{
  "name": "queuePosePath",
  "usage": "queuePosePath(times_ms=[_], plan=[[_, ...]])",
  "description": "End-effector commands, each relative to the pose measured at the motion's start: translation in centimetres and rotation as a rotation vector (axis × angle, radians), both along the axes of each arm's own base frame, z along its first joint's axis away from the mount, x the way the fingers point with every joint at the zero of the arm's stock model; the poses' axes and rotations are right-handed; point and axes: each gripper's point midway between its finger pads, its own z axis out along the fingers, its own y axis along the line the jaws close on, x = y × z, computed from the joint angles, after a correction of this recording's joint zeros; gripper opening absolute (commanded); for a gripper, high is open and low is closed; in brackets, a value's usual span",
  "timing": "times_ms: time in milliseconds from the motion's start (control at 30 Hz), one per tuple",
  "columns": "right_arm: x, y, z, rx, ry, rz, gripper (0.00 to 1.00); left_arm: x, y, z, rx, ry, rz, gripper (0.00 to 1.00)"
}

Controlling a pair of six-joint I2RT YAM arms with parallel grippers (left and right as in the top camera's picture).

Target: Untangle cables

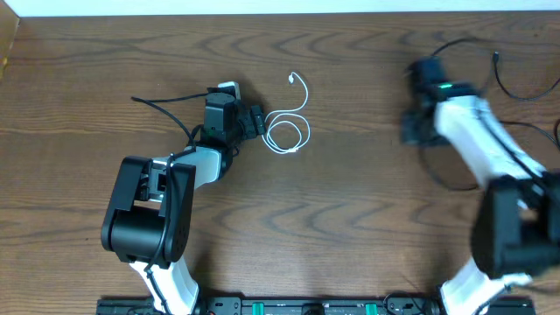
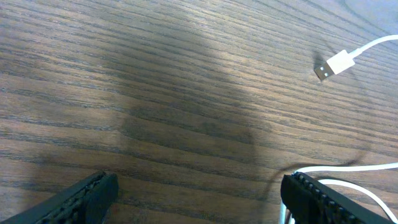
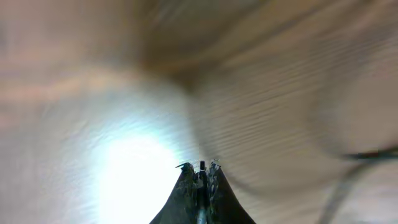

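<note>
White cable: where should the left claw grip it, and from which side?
Probably on the white cable, at the single strand between coil and free plug, from above with the left claw straddling it. The strand lies flat and alone there, while the coil's loops overlap.

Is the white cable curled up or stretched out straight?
Curled up. In the overhead view the white cable makes small loops, with one plug end trailing away.

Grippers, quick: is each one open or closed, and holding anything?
Left gripper: open, holding nothing; white cable lies close by.
Right gripper: closed; too blurred to tell if it holds anything.
</note>
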Motion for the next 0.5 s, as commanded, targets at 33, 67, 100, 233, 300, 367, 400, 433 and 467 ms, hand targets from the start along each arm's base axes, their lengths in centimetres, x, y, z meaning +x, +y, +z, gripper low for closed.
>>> queuePosePath(times_ms=[33,67,100,233,300,367,400,433,467], plan=[[0.4,-9.6,8.5,-0.204,-0.214,-0.177,0.01,-0.4,0.0,-0.6,-0.005,0.026,-0.010,0.89],[0.1,-11.4,9.5,-0.216,-0.243,-0.225,0.01,-0.4,0.0,-0.6,-0.005,0.026,-0.010,0.89],[-0.3,-13.2,10.4,-0.222,-0.274,-0.275,0.01,-0.4,0.0,-0.6,-0.005,0.026,-0.010,0.89],[-2.4,-20.1,12.2,-0.231,-0.355,-0.454,0.01,-0.4,0.0,-0.6,-0.005,0.026,-0.009,0.90],[-3.5,-22.9,12.4,-0.225,-0.378,-0.526,0.01,-0.4,0.0,-0.6,-0.005,0.026,-0.010,0.89],[-4.6,-25.2,12.4,-0.212,-0.397,-0.587,0.01,-0.4,0.0,-0.6,-0.005,0.026,-0.010,0.90],[-5.1,-26.2,12.4,-0.204,-0.408,-0.611,0.01,-0.4,0.0,-0.6,-0.005,0.026,-0.010,0.90],[-5.6,-27.2,12.4,-0.193,-0.421,-0.636,0.01,-0.5,0.0,-0.6,-0.005,0.026,-0.010,0.90],[-6.0,-28.0,12.4,-0.184,-0.432,-0.654,0.01,-0.4,0.0,-0.6,-0.005,0.026,-0.010,0.90]])
